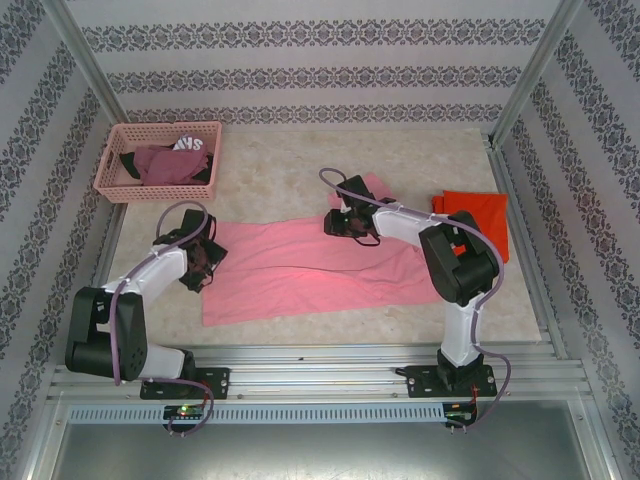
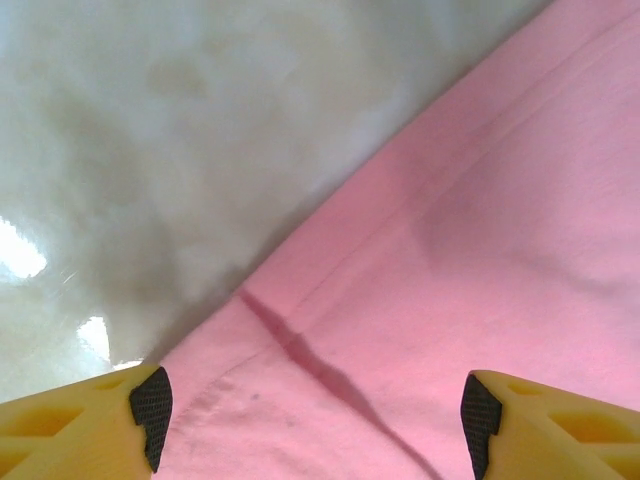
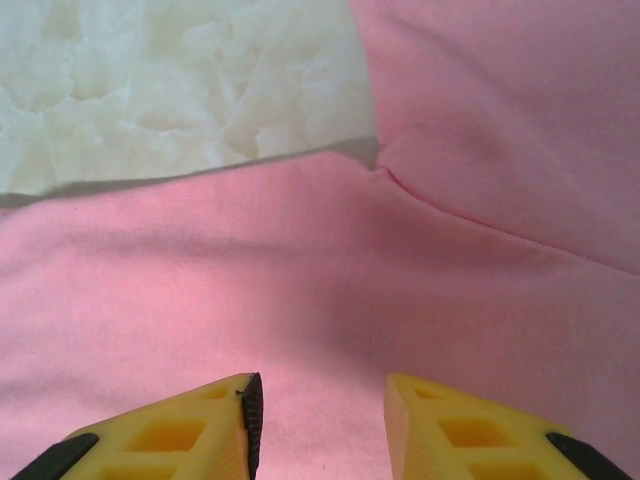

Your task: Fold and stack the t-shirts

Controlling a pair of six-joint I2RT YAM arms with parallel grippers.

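Counter (image 1: 280, 160): cream, marbled and glossy, enclosed by walls papered in grey damask bands and by an aluminium frame.

Salmon-pink t-shirt (image 1: 300, 265): soft cotton, lying flat as a long band across mid-counter. It is lightly creased, with a stitched hem line at its left end.

Orange-red t-shirt (image 1: 480, 215): folded into a flat rectangle just beside the pink tee's right end.

Pink plastic lattice basket (image 1: 150, 192): just beyond the pink tee's far left corner, holding crumpled maroon and black garments (image 1: 160, 163).

Left jaws: above the pink tee's left hem and spread wide. The yellow fingers have black ribbed pads (image 2: 150, 405), with nothing between them.

Right jaws: over the pink tee's far edge towards its right end, at a seam fold. They stand partly open, with no cloth pinched.
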